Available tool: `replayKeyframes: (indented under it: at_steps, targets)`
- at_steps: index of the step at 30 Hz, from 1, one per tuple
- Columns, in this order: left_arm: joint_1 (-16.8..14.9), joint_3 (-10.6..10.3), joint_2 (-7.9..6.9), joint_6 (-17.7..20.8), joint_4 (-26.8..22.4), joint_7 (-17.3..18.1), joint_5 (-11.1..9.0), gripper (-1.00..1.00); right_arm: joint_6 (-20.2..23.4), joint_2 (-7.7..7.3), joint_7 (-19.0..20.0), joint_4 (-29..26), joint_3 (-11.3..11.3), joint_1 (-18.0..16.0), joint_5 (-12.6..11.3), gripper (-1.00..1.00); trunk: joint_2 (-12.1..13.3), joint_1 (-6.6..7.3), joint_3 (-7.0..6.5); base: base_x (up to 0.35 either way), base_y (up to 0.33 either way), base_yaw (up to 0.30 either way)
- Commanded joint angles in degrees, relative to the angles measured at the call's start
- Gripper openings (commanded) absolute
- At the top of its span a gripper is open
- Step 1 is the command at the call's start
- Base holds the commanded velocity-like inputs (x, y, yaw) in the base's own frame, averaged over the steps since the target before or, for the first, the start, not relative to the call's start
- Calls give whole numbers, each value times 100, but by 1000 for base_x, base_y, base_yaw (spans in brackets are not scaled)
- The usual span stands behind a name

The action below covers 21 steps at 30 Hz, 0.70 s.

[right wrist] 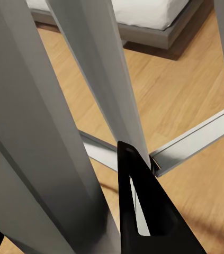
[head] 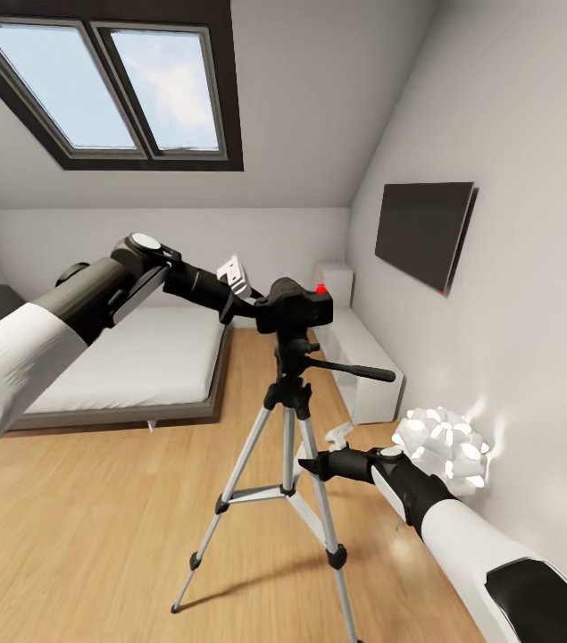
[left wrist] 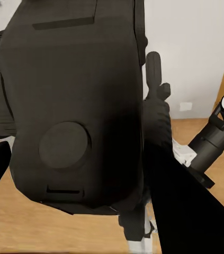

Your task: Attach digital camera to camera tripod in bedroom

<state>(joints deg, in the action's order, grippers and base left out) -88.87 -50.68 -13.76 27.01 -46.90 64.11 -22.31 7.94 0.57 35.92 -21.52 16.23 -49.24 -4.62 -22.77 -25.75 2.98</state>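
Left claw (head: 261,304) clamps the boxy black, red-dotted digital camera (head: 296,308); right claw (head: 305,464) unclear.

The black camera (left wrist: 72,106) sits very close, its flat body showing a round disc and a small slot below. Dark fingers (left wrist: 183,206) of the left claw flank it on both sides. Beyond it the tripod handle (left wrist: 154,71) rises against a white cabinet (left wrist: 196,47), above wood floor (left wrist: 43,227).

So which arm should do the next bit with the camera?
Probably the left. Its gripper holds the digital camera right at the camera tripod head, ready to seat it. The right gripper is low, at a leg.
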Motion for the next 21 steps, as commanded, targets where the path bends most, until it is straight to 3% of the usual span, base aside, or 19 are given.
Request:
replayKeyframes:
  at_steps: [1, 7, 21]
  targets:
    - [-11, -39, -12, 20, -7, -32, -66, -100, 50, 0, -2, -11, 7, -7, -74, -100, -15, -4, 13, 0, 0, 0]
    - [-8, 129, -27, -66, -60, -126, -102, -100, 42, 6, 2, -12, 6, -7, -74, -100, -15, -4, 13, 0, 0, 0]
    - [-7, 163, -38, -82, -80, -145, -111, -100, 41, 4, 3, -11, 11, -7, -74, -100, -15, -4, 13, 0, 0, 0]
